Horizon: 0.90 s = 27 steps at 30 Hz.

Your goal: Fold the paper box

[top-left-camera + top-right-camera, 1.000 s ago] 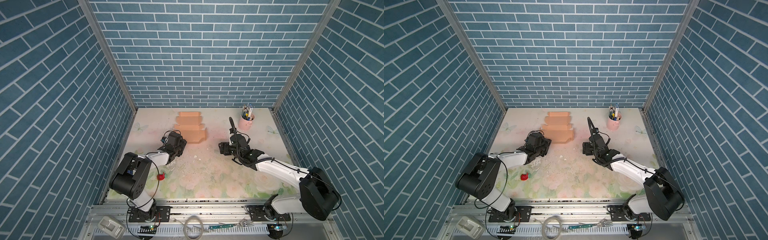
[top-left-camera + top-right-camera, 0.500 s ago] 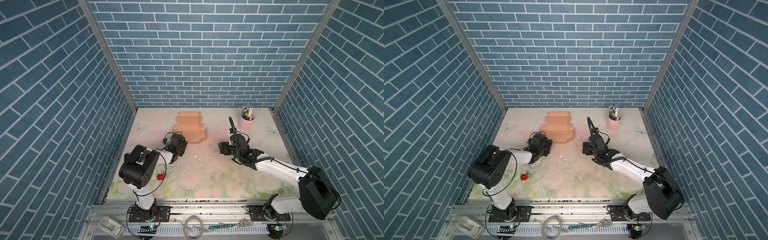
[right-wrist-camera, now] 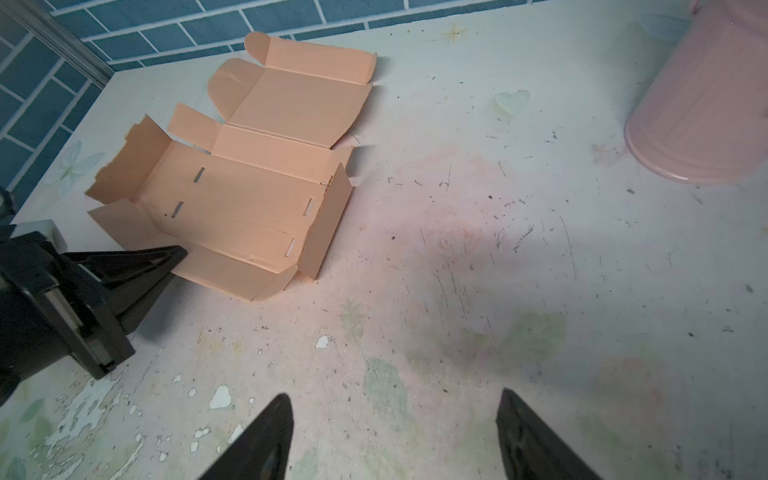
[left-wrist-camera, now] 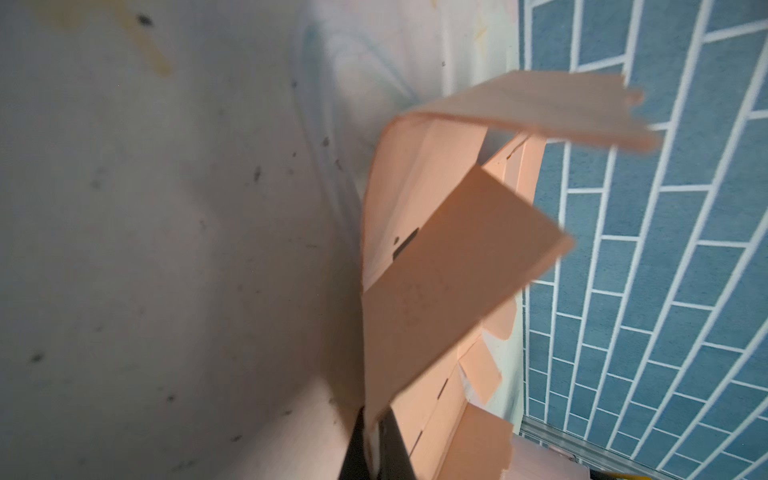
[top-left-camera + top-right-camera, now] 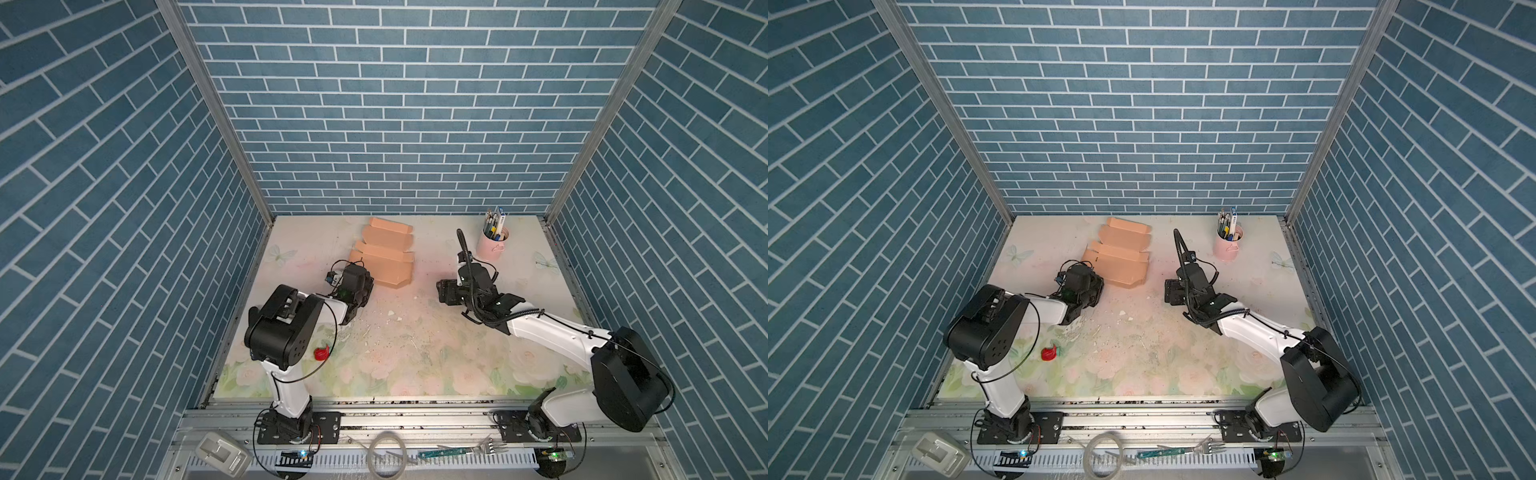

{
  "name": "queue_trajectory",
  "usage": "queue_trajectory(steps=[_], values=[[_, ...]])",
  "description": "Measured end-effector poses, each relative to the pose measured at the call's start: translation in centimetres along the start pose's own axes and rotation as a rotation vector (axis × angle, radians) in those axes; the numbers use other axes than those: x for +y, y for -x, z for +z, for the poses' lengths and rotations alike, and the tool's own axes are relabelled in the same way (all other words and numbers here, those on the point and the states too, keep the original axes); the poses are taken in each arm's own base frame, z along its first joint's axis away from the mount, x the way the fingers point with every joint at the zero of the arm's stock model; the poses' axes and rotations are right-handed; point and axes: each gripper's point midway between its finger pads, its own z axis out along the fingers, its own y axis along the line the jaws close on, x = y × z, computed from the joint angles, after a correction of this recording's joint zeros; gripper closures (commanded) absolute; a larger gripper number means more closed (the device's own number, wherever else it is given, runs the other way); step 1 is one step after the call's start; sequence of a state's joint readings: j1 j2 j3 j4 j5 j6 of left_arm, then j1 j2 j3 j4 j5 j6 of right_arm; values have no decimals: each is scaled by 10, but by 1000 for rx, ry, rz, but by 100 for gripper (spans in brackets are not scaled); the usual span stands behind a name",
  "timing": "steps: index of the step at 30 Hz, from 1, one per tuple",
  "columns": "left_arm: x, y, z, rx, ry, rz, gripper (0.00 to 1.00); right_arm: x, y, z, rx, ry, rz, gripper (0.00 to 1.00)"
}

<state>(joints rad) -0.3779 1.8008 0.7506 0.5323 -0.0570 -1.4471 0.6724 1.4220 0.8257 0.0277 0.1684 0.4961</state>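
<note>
The peach-orange paper box [image 5: 384, 253] [image 5: 1121, 257] lies as a part-folded sheet at the back middle of the table, with its side flaps raised. In the right wrist view the paper box [image 3: 249, 174] shows its slots and creases. My left gripper [image 5: 368, 284] [image 5: 1100, 286] sits at the sheet's near left corner. In the left wrist view that gripper [image 4: 374, 419] is shut on the edge of a flap of the paper box [image 4: 436, 270], which rises from between the jaws. My right gripper [image 5: 442, 291] [image 5: 1169, 293] [image 3: 392, 399] stands open well above the table, to the right of the box, with nothing in it.
A pink cup of pens [image 5: 492, 245] [image 5: 1227, 247] [image 3: 706, 104] stands at the back right. A small red thing [image 5: 321, 353] [image 5: 1049, 353] lies near the left arm's base. Blue brick walls close in the table on three sides. White flecks dot the worn tabletop.
My left gripper has closed on the box's flap at its near left corner, and it has come down a little. The right arm has not moved.
</note>
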Motion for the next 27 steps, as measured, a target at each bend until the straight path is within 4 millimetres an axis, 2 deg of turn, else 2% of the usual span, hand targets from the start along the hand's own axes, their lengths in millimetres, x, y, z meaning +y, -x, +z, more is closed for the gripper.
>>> queue_trajectory(steps=[6, 10, 17, 27], values=[[-25, 13, -20, 24, -53, 61, 100, -8, 12, -9, -32, -13, 7, 22], [-31, 11, -35, 83, -67, 113, 100, -15, 25, -22, -66, -22, 4, 22], [-52, -14, -74, 263, -135, 252, 100, -32, 39, -40, -97, -50, 18, 22], [-42, -61, -123, 578, -159, 489, 99, -46, 33, -42, -52, -57, 12, 22]])
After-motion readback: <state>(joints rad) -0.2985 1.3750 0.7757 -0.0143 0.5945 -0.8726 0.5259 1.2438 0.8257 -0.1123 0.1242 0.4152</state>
